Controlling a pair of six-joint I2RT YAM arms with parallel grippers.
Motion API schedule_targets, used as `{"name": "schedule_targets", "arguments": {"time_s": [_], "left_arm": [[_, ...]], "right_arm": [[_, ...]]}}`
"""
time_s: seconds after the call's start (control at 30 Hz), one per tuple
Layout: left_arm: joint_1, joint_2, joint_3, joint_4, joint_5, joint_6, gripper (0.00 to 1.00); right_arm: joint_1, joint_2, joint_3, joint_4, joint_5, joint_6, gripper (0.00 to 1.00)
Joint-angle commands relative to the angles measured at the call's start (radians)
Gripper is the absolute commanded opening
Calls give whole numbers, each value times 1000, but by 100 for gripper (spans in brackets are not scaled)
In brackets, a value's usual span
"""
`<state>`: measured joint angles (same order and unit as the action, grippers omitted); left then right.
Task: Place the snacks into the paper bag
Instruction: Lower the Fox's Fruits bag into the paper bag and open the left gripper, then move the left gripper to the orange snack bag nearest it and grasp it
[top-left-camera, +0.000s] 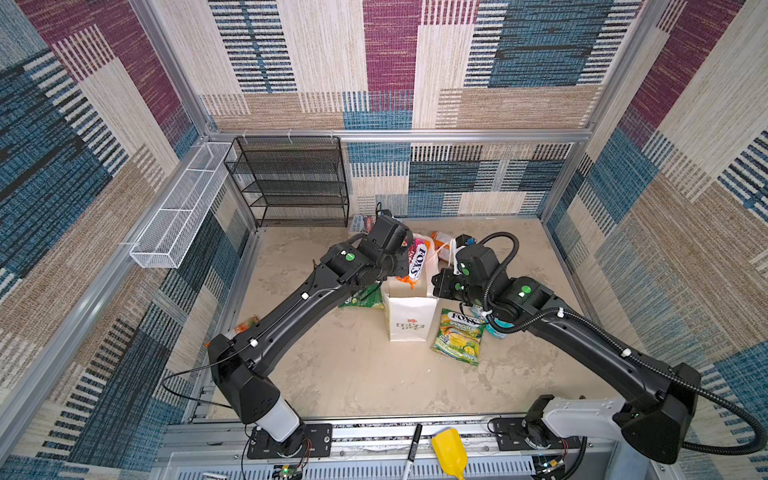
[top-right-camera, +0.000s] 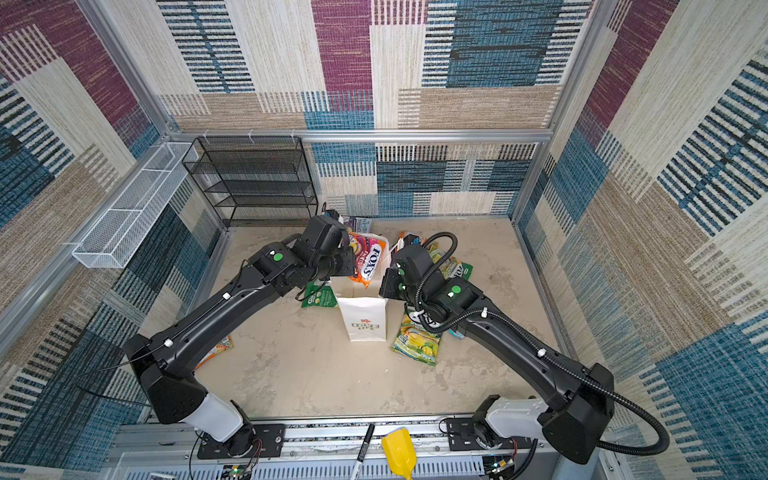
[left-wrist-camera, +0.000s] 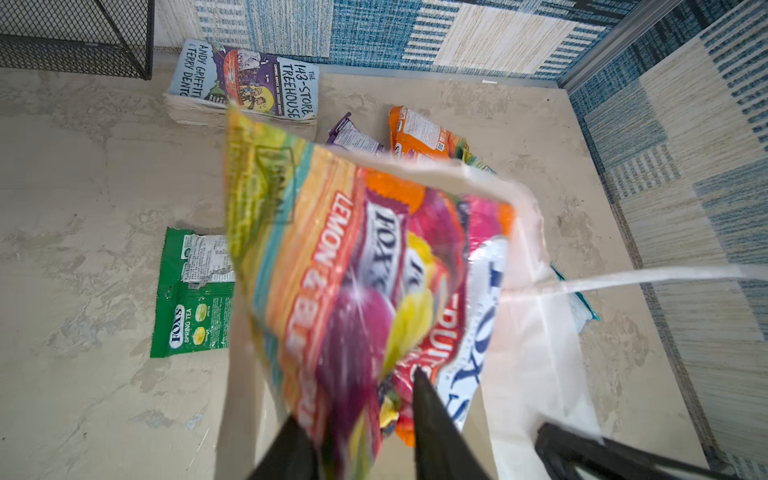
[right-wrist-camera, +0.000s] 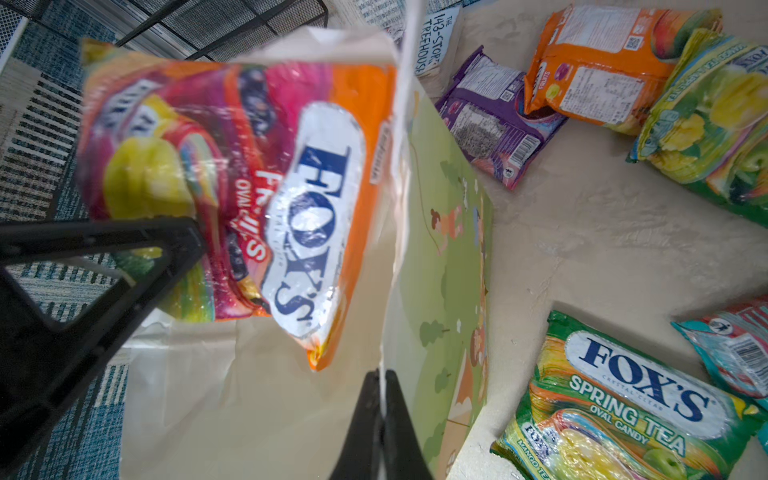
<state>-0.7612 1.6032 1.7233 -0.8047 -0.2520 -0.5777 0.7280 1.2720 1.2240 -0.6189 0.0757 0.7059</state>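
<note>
The white paper bag (top-left-camera: 409, 320) (top-right-camera: 363, 324) stands upright mid-table. My right gripper (right-wrist-camera: 381, 372) is shut on its side wall (right-wrist-camera: 440, 257) at the rim. A multicolour FOX'S snack packet (top-left-camera: 417, 262) (left-wrist-camera: 353, 270) (right-wrist-camera: 249, 187) hangs blurred in the bag's mouth, between the parted fingers of my open left gripper (left-wrist-camera: 353, 392). Other snacks lie around the bag: a green one (left-wrist-camera: 191, 299), a yellow-green Spring Tea one (right-wrist-camera: 623, 407), purple (right-wrist-camera: 494, 120), orange (right-wrist-camera: 594, 62), teal (right-wrist-camera: 735, 345) and another yellow-green one (right-wrist-camera: 715, 108).
A book (left-wrist-camera: 249, 83) lies by the back wall beside a black mesh rack (top-left-camera: 291, 183). A white wire basket (top-left-camera: 178, 208) hangs on the left wall. An orange packet (top-left-camera: 245, 324) peeks from under my left arm. A marker (top-left-camera: 413, 453) and yellow scoop (top-left-camera: 449, 453) rest on the front rail.
</note>
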Motion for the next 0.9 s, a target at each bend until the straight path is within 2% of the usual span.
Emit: {"name": "schedule_targets", "arguments": {"time_s": [0.0,0.13,0.43,0.5,0.63,0.73,0.8,0.87], "left_arm": [[0,2,46,-9,29,46,55],[0,-7,94,-10,85,64,77],[5,-140,171,-17,165,149,91],[8,-186,178,-73,106,169,96],[28,-303,151,-219,-76,156,99],[92,-445,30,-258,-120,111,99],[182,-528,-53,-294,-100,55,99],[315,-593,-149,-331,-38,6,99]], "right_arm": [[1,4,-1,15,6,4,0],[1,-3,-3,11,18,6,0],[1,-15,-9,2,30,7,0],[1,-18,-15,6,32,7,0],[0,-20,-17,11,30,1,0],[1,-20,-19,17,30,-7,0],[0,-18,-21,21,26,-13,0],[0,-14,-21,24,21,-20,0]]}}
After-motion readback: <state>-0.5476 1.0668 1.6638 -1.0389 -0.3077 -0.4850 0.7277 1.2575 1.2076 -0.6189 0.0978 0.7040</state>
